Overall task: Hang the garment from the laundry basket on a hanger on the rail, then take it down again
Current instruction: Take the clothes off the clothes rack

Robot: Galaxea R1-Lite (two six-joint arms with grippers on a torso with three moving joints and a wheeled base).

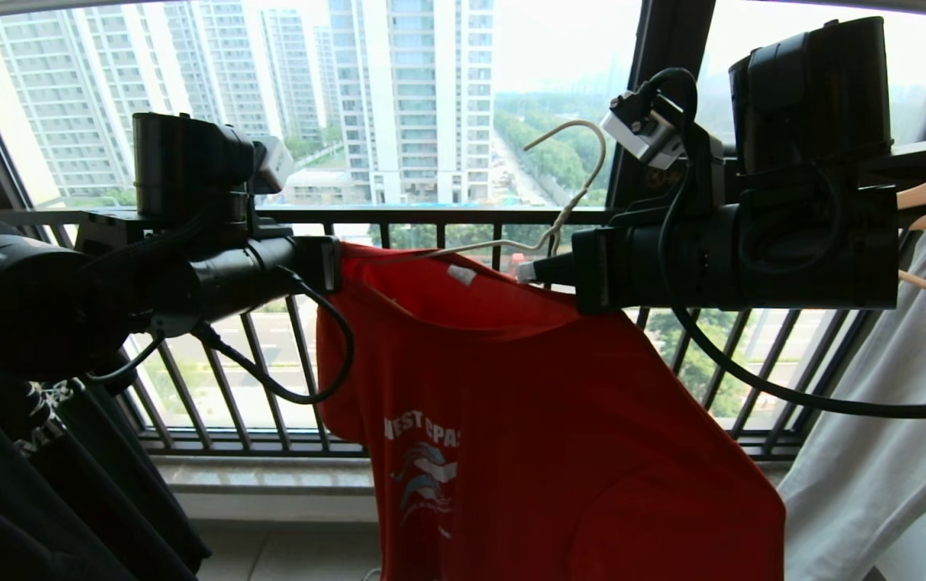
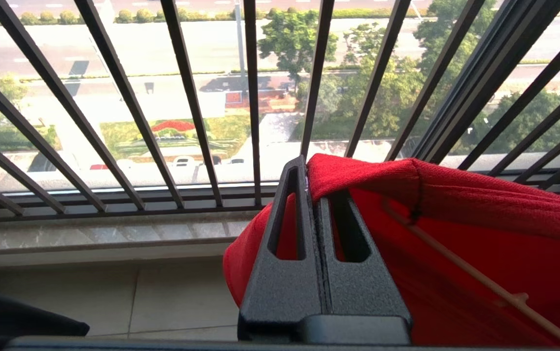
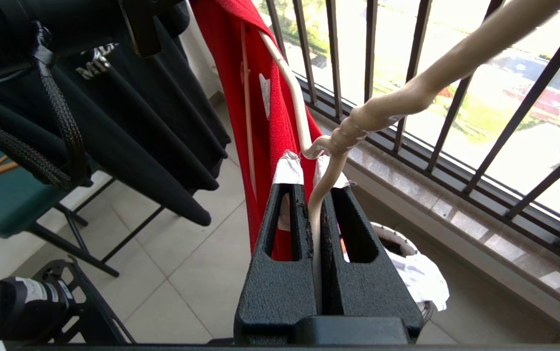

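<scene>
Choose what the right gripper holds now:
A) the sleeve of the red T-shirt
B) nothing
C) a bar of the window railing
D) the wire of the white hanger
D: in the right wrist view the right gripper is shut on the wire of the white hanger, just below its twisted neck.

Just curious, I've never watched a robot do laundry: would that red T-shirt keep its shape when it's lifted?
Probably not. The red T-shirt sags in soft folds below the white hanger, so it looks floppy. It bunches where the left claw pinches it, suggesting thin, light cloth.

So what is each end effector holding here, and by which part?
Left end effector: the red T-shirt, pinched at its shoulder edge. Right end effector: the white wire hanger, gripped just below the twisted neck.
</scene>
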